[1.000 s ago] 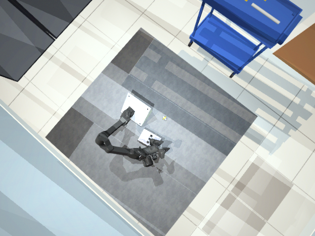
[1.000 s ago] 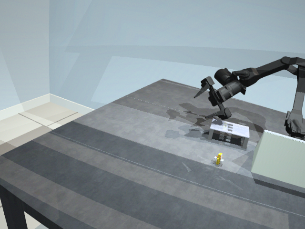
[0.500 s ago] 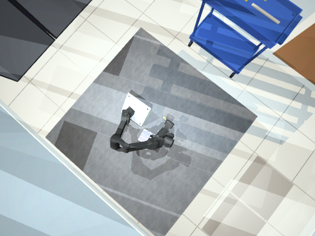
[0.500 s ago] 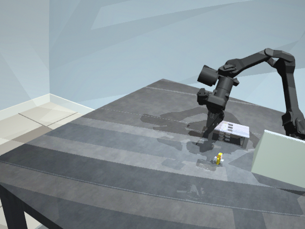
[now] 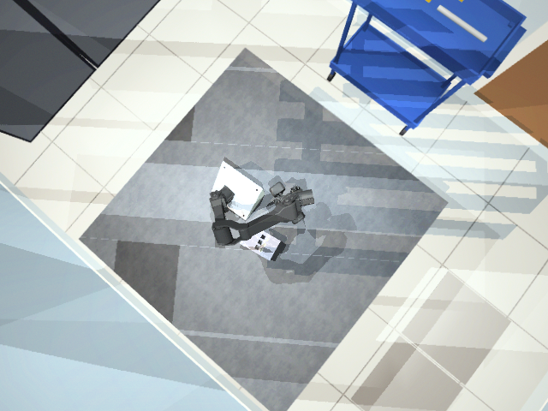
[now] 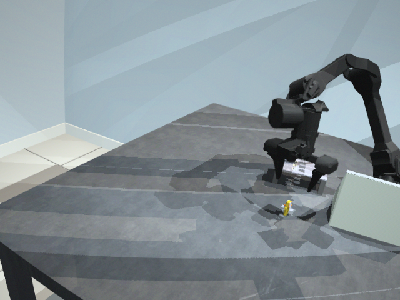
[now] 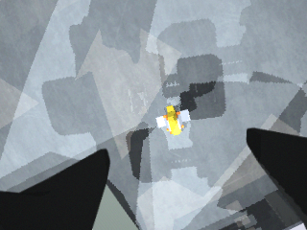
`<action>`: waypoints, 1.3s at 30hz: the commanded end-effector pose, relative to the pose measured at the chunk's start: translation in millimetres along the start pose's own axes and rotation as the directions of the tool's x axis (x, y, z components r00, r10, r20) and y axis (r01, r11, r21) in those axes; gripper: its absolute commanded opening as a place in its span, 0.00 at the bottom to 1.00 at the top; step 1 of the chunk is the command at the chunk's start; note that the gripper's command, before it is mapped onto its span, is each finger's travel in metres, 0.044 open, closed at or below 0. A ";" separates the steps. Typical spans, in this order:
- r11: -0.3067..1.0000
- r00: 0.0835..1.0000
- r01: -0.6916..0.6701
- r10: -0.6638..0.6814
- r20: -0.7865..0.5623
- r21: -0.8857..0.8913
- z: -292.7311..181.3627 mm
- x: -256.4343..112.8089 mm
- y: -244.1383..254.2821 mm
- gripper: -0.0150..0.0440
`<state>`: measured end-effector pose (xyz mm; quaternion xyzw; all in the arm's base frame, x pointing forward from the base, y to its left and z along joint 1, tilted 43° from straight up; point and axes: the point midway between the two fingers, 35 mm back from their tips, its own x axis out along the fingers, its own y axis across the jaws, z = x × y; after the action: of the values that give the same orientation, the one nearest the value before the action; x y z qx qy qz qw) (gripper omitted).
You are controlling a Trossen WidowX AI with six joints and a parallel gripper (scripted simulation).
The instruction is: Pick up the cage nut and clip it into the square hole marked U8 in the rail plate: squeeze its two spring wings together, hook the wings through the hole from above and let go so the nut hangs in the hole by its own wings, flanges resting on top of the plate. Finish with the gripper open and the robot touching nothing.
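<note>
Your claw [image 5: 288,201] [image 6: 294,185] [image 7: 177,146] points downward with its two dark fingers spread very nearly as wide as they go, and it has hold of nothing. The cage nut [image 6: 287,207] [image 7: 173,121], a tiny yellow piece with small orange details and a white tab at each side, sits on the grey, streaky surface [image 5: 221,282] [image 6: 129,225] [image 7: 29,48], outside the rail plate. In your wrist view it shows between the two fingers and a little beyond their tips, touching neither. From above, your arm [image 5: 265,221] [image 6: 371,90] hides it.

Near the nut is the rail plate [image 5: 275,248] [image 6: 289,166] [image 7: 300,227], the whitish top of a low block with dark square holes; the marking U8 is too small for you to read. In the exterior view the block stands behind the nut, partly covered by the claw. Also near is a larger box [image 5: 241,190] [image 6: 368,206] [image 7: 112,211] with a white top and pale green sides, at your right in that view.

Your black arm arches high over the surface before dropping to the claw. Farther out, on the tiled floor, you find a blue trolley [image 5: 414,125] with two shelves, well apart from the surface.
</note>
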<state>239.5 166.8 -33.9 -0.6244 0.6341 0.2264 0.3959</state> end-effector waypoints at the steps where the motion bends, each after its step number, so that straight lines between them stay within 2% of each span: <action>1: 0.992 0.997 0.036 -0.044 -0.057 -0.124 0.9 0.7 2.2 1.00; 10: 0.992 0.997 0.036 -0.044 -0.057 -0.124 0.9 0.7 2.2 1.00; 22: 0.992 0.997 0.036 -0.044 -0.057 -0.124 0.9 0.7 2.2 0.47; 35: 0.992 0.997 0.036 -0.044 -0.057 -0.124 0.9 2.2 2.1 0.46; 39: 0.992 0.997 0.037 -0.045 -0.058 -0.124 -0.8 30.3 0.6 0.46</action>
<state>240.6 165.6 -41.6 -0.6656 0.6127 0.2403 0.3520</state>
